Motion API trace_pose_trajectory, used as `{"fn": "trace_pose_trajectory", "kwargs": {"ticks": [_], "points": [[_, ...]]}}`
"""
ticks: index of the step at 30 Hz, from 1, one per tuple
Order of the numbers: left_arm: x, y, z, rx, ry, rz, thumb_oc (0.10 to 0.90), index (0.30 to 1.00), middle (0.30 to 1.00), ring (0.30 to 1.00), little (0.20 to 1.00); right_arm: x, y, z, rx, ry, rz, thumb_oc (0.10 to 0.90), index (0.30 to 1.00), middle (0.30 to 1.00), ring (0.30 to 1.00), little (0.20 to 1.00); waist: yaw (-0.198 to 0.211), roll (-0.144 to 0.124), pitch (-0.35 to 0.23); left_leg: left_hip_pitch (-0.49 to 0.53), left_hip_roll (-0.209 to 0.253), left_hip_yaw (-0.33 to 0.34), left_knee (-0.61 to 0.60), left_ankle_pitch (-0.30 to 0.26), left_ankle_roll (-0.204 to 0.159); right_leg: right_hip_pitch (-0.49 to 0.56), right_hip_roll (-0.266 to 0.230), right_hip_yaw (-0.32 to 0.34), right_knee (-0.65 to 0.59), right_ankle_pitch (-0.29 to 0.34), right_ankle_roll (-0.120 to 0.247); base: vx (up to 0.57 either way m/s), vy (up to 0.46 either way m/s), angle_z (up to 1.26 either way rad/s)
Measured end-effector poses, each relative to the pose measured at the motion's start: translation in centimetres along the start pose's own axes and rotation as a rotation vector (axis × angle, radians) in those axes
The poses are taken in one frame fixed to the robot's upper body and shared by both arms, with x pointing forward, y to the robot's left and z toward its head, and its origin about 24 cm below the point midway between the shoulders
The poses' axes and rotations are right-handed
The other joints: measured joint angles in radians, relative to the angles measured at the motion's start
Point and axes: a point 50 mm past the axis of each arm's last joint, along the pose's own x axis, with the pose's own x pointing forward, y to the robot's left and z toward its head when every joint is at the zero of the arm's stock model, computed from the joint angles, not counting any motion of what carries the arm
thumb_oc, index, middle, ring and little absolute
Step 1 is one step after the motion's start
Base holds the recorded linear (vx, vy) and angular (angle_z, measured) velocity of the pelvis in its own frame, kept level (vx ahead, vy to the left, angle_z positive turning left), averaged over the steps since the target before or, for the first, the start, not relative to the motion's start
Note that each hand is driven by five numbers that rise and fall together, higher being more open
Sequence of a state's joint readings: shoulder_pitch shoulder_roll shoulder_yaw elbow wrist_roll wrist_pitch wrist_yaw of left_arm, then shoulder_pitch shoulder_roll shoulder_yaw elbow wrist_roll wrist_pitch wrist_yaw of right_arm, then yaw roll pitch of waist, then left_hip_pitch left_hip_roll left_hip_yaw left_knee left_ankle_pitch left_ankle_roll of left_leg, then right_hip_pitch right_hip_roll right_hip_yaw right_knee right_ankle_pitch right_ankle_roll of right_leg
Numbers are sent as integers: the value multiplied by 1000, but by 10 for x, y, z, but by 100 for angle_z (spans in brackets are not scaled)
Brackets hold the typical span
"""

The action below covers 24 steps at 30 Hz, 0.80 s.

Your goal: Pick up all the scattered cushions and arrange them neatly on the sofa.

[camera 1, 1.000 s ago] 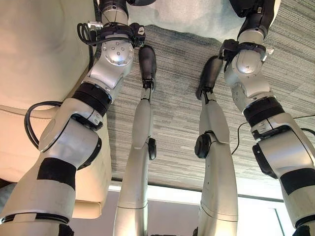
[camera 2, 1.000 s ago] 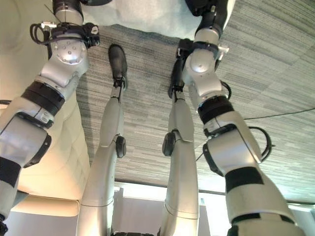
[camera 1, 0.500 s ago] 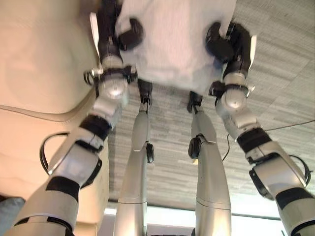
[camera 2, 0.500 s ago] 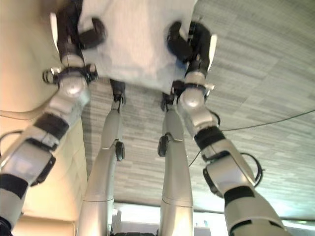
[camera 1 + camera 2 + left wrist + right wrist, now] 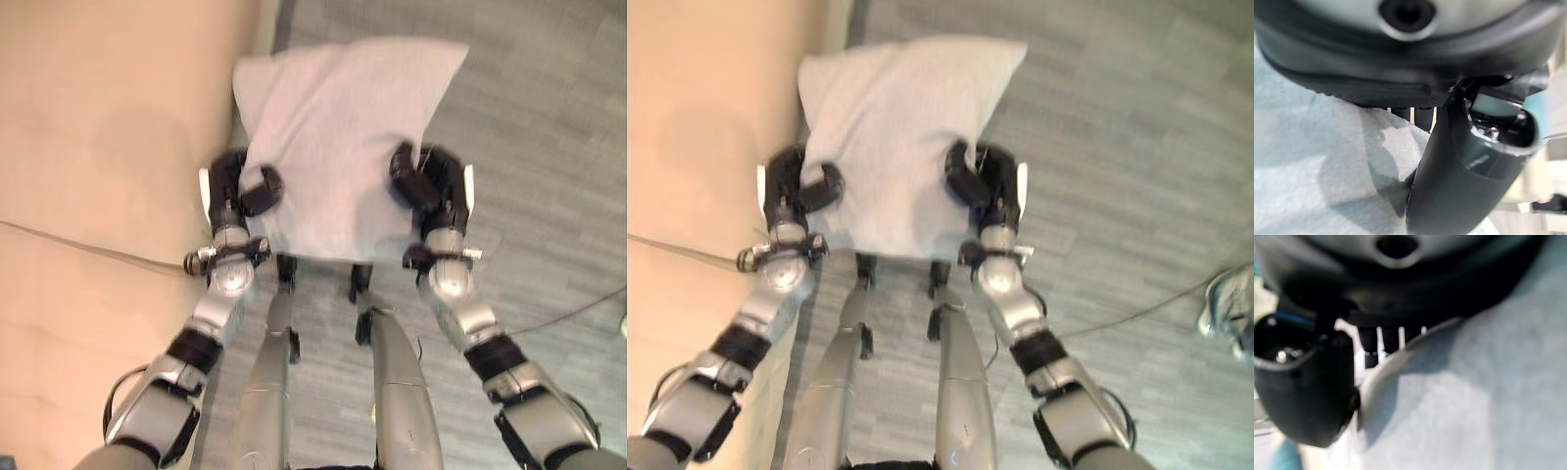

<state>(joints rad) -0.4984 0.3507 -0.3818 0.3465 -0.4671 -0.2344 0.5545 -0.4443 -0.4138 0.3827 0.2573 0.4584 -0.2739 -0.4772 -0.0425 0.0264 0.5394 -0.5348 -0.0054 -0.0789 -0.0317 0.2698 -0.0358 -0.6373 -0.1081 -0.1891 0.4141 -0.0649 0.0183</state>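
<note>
Left hand [image 5: 243, 188], right hand [image 5: 431, 186] clamp cushion [image 5: 338, 147]; sofa [image 5: 108, 196] beside

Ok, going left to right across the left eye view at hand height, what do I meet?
Sofa → left hand → cushion → right hand → carpeted floor.

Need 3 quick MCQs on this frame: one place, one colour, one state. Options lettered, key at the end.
1. Where is the cushion?
A. flat on the carpet
B. held between both hands
C. under the sofa

2. What colour is the cushion?
A. pale grey
B. red
C. black

3. How does the left hand stand?
A. open, away from the cushion
B. shut on nothing
C. thumb curled onto the cushion's edge

Key: B, the left hand and right hand grip its opposite edges above the carpet, beside the beige sofa; A, the fabric is light grey; C, the thumb presses on its face.
</note>
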Motion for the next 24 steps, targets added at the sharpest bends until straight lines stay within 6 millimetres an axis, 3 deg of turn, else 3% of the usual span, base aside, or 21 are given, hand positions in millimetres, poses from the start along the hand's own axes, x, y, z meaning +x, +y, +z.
{"fn": "trace_pose_trajectory", "kwargs": {"ticks": [2, 5, 10, 12, 13, 15, 16, 17, 18, 19, 20, 21, 24], "points": [[-20, 7, -10, -33, 29, -17, 400, 300, 300, 300, 300, -23, -7, -8, 15, 25, 15, 400, 300, 300, 300, 300, 25, 12, -4, 110, 15, -32, -17, -15, -19, 131, 11, -44, -17, -22, -4, 91, -132, 38], [-40, 12, -18, -54, 57, -52, 400, 300, 300, 300, 300, -40, -16, -15, 18, 56, 17, 400, 300, 300, 300, 300, 55, 30, -45, 160, 27, -46, 4, -80, -26, 220, 16, -85, -37, -57, -13, 70, -112, 54], [-65, 24, -32, -107, 126, -45, 400, 300, 300, 300, 300, -49, -26, -10, -39, 38, 76, 400, 300, 300, 300, 300, 121, 130, -106, 215, 38, -70, 16, -90, -21, 362, 20, -202, -66, -77, -29, 93, -67, 60], [-73, 20, -35, -147, 149, -71, 400, 300, 300, 300, 300, -53, -34, -9, -54, 40, 73, 400, 300, 300, 300, 300, 139, 149, -118, 233, 28, -91, 27, -78, -24, 421, 11, -253, -72, -96, -22, 44, -10, 71], [-75, 19, -37, -155, 159, -81, 400, 300, 300, 300, 300, -56, -37, -10, -61, 45, 61, 400, 300, 300, 300, 300, 129, 152, -125, 246, 28, -92, 25, -96, -10, 450, 4, -282, -77, -104, -23, 32, 20, 107], [-80, 19, -41, -171, 184, -81, 400, 300, 300, 300, 300, -59, -39, -12, -71, 55, 55, 400, 300, 300, 300, 300, 139, 143, -165, 246, 34, -31, 36, -104, 3, 481, -8, -306, -70, -129, -16, 120, 27, 89], [-80, 19, -42, -177, 190, -81, 400, 300, 300, 300, 300, -59, -39, -12, -76, 51, 54, 400, 300, 300, 300, 300, 137, 138, -170, 243, 43, 30, 43, -124, 30, 495, -19, -328, -75, -136, -12, 224, 48, 100], [-80, 18, -44, -190, 205, -82, 400, 300, 300, 300, 300, -60, -42, -12, -88, 56, 45, 400, 300, 300, 300, 300, 116, 123, -180, 244, 56, 180, 54, -201, 65, 542, -43, -377, -105, -142, -3, 248, 67, 115], [-81, 18, -46, -193, 212, -85, 400, 300, 300, 300, 300, -61, -43, -13, -92, 66, 42, 400, 300, 300, 300, 300, 95, 116, -194, 247, 72, 268, 68, -224, 75, 563, -54, -407, -123, -140, 0, 196, 125, 149], [-85, 15, -48, -198, 226, -100, 400, 300, 300, 300, 300, -62, -48, -14, -103, 76, 26, 400, 300, 300, 300, 300, 86, 113, -220, 258, 86, 348, 79, -196, 100, 595, -65, -439, -123, -143, 6, 244, 158, 104], [-89, 12, -50, -200, 239, -114, 400, 300, 300, 300, 300, -62, -50, -15, -107, 82, 19, 400, 300, 300, 300, 300, 84, 117, -235, 268, 96, 362, 85, -134, 122, 608, -62, -442, -121, -148, 13, 270, 176, 88], [-91, 14, -52, -193, 251, -118, 400, 300, 300, 300, 300, -66, -51, -17, -106, 93, 5, 400, 300, 300, 300, 300, 81, 92, -255, 290, 75, 357, 74, -119, 94, 640, -84, -443, -131, -154, 26, 265, 217, 46], [-95, 23, -55, -171, 272, -116, 400, 300, 300, 300, 300, -72, -44, -23, -88, 117, 26, 400, 300, 300, 300, 300, 86, 31, -287, 345, 24, 340, 51, -119, 104, 698, -117, -435, -153, -132, 67, 212, 238, 23]]}}
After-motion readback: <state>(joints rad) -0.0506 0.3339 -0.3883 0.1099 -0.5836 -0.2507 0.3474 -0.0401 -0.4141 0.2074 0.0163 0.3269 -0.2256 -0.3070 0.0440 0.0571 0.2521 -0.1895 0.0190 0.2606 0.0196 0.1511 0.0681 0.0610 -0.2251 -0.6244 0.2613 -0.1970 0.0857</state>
